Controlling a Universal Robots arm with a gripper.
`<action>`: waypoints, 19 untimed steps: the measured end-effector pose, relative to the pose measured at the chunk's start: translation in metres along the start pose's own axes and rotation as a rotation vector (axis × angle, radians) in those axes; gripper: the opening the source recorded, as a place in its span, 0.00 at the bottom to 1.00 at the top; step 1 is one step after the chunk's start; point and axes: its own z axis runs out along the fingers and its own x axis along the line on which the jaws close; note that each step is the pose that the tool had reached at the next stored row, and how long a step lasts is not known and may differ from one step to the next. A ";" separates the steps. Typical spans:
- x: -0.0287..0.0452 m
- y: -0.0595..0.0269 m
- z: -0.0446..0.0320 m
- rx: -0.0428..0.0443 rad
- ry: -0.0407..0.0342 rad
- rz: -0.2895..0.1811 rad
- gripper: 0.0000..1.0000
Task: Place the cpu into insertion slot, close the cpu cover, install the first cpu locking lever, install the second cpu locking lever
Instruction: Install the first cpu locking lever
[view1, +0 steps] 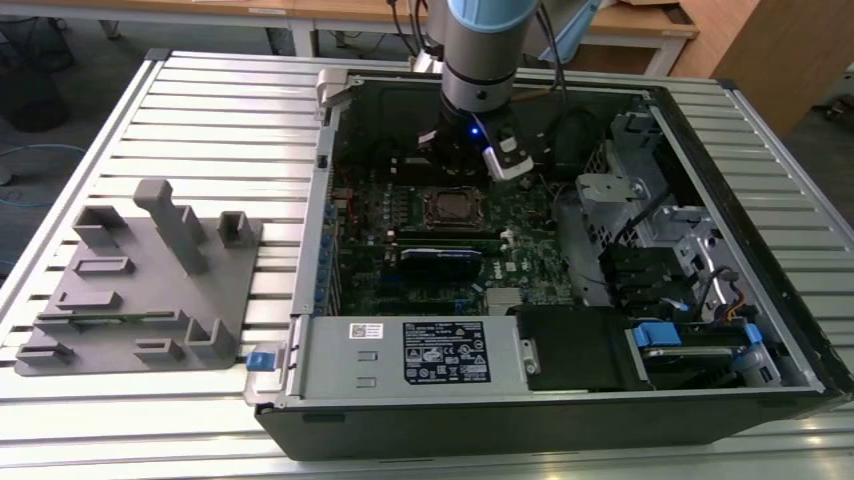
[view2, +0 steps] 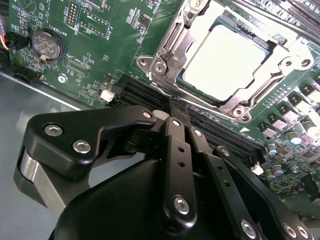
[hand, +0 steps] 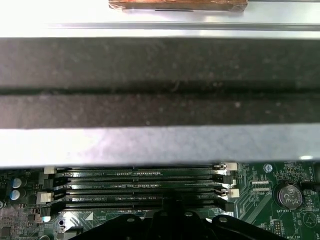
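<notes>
The dull silver-grey square cpu is seen seated in the silvery-rimmed insertion slot (cover down), just beyond the black tool, whose fingers are pressed together, empty.

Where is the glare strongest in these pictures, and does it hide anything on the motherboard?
In the second wrist view, the cpu top is washed nearly white, its surface detail lost, while the cpu cover around it shines but stays readable. In the first wrist view, the pale metal case wall is bright above the dark memory slots. In the exterior view, the ribbed table reflects light in bands.
</notes>
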 end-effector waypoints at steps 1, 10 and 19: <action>-0.0001 -0.0001 0.0000 0.0000 -0.0001 0.000 0.11; -0.0005 -0.0006 -0.0001 0.0003 -0.0007 0.003 0.11; -0.0004 -0.0012 0.0005 0.0006 -0.0007 0.004 0.11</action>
